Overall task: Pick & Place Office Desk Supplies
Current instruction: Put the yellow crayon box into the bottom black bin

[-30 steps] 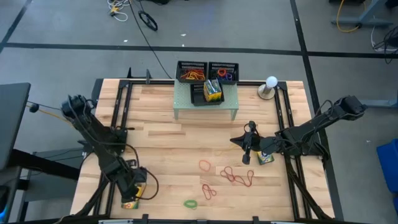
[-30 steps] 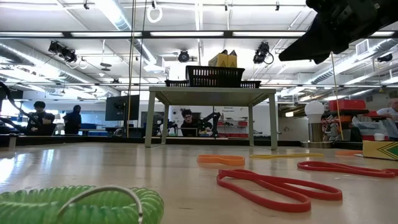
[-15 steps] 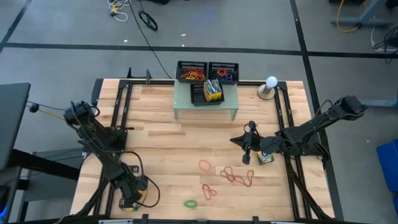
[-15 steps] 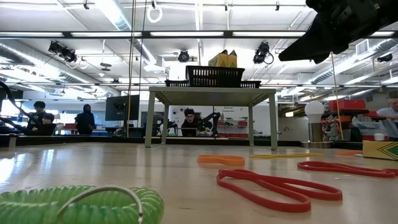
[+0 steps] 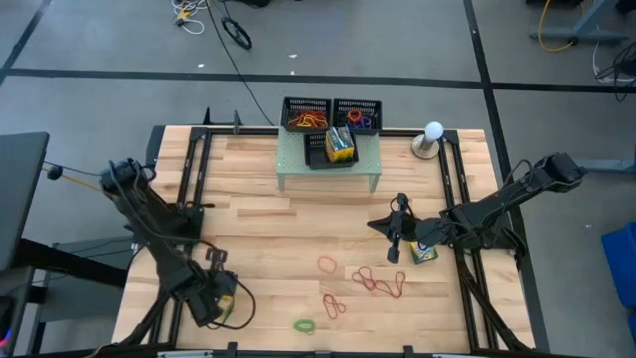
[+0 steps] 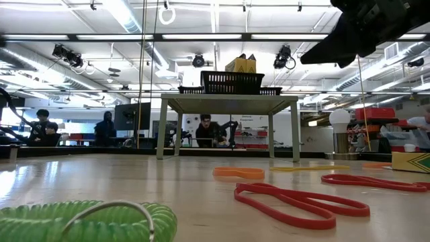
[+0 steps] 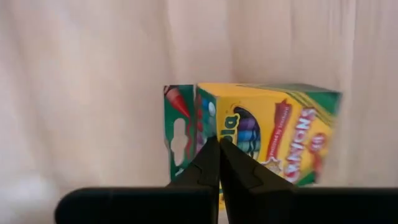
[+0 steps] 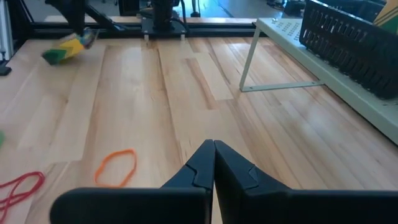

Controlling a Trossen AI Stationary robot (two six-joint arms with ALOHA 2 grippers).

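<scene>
Crayon box slips the left claw's pinch

Crayon box [image 7: 249, 140] sits on the wooden table [image 5: 258, 229] just past the left gripper [image 7: 217, 152], whose two fingers are pressed flat together with nothing between them. In the high view this gripper [image 5: 214, 298] hangs low at the lower left of the frame, the box mostly hidden under it. The tips meet in front of the box, not around it, so the grab looks like a miss, and a fresh approach seems needed.

Loose rubber bands [image 5: 378, 281] lie at lower centre. Another crayon box [image 5: 425, 254] rests right of centre, beside the right gripper [image 5: 397, 239], which waits there, also pinched shut and empty. Mesh trays [image 5: 331, 114] on the pale riser [image 5: 328, 164], top centre, already hold boxes and bands.
</scene>
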